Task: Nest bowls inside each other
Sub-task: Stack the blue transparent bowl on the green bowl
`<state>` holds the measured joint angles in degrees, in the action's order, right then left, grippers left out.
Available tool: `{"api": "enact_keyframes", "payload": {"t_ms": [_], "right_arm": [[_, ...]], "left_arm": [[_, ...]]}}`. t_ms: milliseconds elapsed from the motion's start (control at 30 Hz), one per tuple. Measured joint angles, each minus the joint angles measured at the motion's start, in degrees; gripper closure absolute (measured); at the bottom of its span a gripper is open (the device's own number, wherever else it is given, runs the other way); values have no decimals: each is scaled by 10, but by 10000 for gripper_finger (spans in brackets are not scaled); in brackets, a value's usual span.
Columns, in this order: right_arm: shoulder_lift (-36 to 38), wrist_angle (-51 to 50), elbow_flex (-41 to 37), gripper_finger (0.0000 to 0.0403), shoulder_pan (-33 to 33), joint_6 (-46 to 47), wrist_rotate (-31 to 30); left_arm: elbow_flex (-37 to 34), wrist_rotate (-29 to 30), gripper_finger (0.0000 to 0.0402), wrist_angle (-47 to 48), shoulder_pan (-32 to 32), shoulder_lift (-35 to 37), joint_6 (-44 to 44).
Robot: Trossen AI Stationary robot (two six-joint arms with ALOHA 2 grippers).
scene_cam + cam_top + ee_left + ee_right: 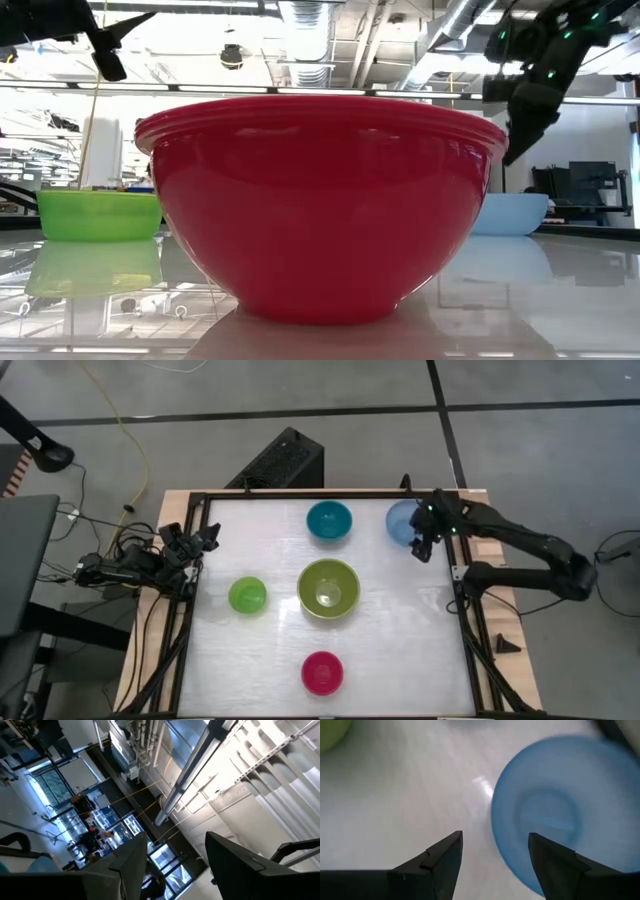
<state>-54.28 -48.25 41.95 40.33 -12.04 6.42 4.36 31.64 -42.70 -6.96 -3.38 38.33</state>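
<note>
Several bowls stand apart on the white table. The olive-green bowl is in the middle, the teal bowl behind it, the light blue bowl at the far right, the lime green bowl to the left, the magenta-pink bowl near the front edge. My right gripper hangs open above the light blue bowl's near rim, pointing down, touching nothing. My left gripper stands open at the table's left edge, tipped upward.
A black frame runs around the table top. In the low view the magenta-pink bowl fills the foreground. Bare table lies between the bowls and along the right side.
</note>
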Motion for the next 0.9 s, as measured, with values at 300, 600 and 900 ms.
{"api": "enact_keyframes", "payload": {"t_ms": [300, 600, 900], "right_arm": [[-125, 4, 0, 143, 58, -77, 77], [-271, 52, 0, 219, 55, -64, 112], [-248, 166, 3, 367, 40, 16, 419]], "left_arm": [[0, 1, 211, 0, 0, 0, 1], [0, 5, 211, 14, 0, 0, 0], [0, 5, 211, 17, 0, 0, 1]]}}
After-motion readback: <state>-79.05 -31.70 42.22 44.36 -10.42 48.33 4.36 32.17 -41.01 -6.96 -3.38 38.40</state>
